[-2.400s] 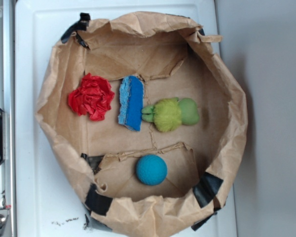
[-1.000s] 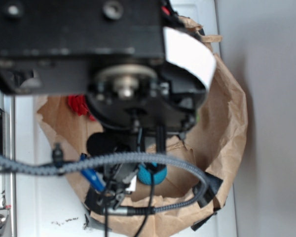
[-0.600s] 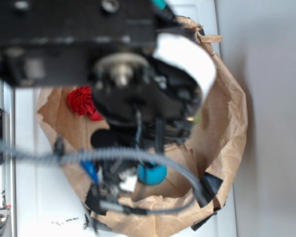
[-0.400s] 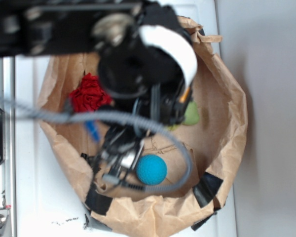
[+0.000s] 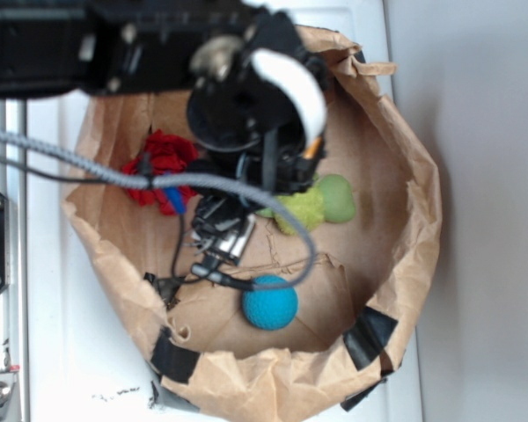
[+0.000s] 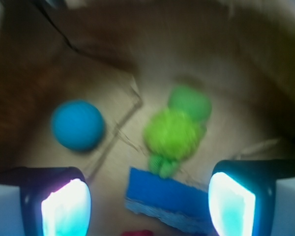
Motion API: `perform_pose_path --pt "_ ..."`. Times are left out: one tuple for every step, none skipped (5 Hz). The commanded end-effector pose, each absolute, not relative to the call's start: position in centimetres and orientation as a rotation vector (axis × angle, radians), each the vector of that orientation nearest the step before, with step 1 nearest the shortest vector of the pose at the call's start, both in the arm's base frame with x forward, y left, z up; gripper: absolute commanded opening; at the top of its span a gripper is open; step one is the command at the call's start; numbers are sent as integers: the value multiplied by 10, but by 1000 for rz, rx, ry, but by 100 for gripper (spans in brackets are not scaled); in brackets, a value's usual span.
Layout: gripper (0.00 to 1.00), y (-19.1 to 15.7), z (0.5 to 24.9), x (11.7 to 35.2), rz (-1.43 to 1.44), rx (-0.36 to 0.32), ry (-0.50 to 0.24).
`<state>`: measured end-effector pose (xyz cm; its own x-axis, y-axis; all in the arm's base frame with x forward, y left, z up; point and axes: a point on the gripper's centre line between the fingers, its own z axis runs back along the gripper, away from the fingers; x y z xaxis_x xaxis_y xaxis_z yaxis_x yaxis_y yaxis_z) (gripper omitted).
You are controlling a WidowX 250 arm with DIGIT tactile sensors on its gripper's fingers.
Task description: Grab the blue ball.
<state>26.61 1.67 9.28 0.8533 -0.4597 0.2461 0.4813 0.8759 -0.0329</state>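
Arm's pulled back toward 12 o'clock; pincer (image 6: 147, 206) spread, empty, over blue piece (image 6: 169, 199). Blue ball (image 5: 270, 302) uncovered at 6.

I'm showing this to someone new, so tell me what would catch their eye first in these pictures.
Probably the black robot arm, reaching in from the upper left over the crumpled brown paper bowl and hiding much of its inside. Next, the blue ball lying free near the bowl's lower edge. In the wrist view, the open tool hangs over the flat blue piece and green plush, nothing held.
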Motion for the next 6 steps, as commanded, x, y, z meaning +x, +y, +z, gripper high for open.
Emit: perform_pose_path --pt "100 -15 78 258 -542 3 -267" --pt "100 -45 69 249 -590 -7 -254" --pt "100 -65 64 252 -592 -37 -273" --pt "100 -82 60 259 -568 -57 -272" --pt "100 -94 49 272 -532 -22 -276" --pt "100 -101 34 288 -502 40 -273"
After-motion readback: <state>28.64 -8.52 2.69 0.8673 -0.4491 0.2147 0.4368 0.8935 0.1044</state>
